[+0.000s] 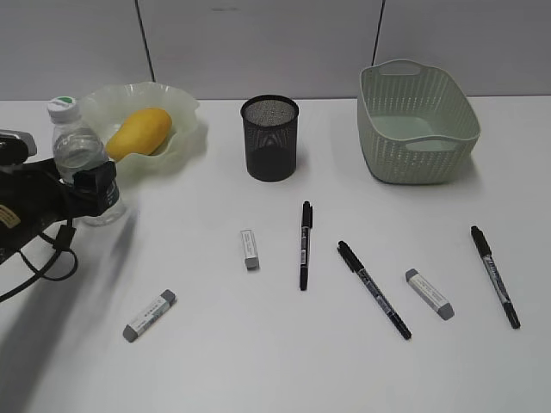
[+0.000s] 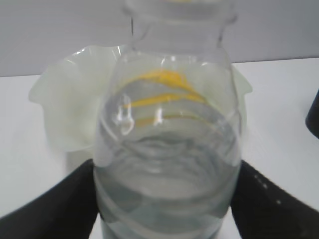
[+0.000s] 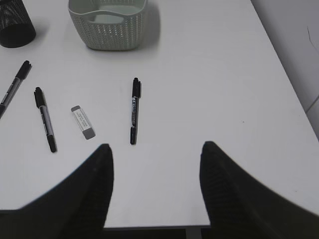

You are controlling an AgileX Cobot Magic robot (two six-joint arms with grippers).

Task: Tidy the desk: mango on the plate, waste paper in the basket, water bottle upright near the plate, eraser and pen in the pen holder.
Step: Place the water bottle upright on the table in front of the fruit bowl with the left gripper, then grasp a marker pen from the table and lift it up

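Note:
The water bottle (image 1: 79, 151) stands upright on the desk (image 1: 215, 361) beside the plate (image 1: 185, 112), which holds the mango (image 1: 138, 132). My left gripper (image 2: 164, 172) has a finger on each side of the bottle (image 2: 167, 149); whether they still press it is unclear. Three pens (image 1: 305, 244) (image 1: 374, 289) (image 1: 495, 276) and three erasers (image 1: 250, 248) (image 1: 150, 315) (image 1: 430, 293) lie on the desk. The pen holder (image 1: 270, 138) and basket (image 1: 417, 120) stand at the back. My right gripper (image 3: 157, 154) hangs open over the front edge, holding nothing. No waste paper is in view.
In the right wrist view the nearest pen (image 3: 134, 110) and an eraser (image 3: 82, 122) lie ahead of the fingers, with the basket (image 3: 112, 22) beyond. The desk's right edge runs close to a wall. The left arm's cables (image 1: 39, 258) trail over the desk's left side.

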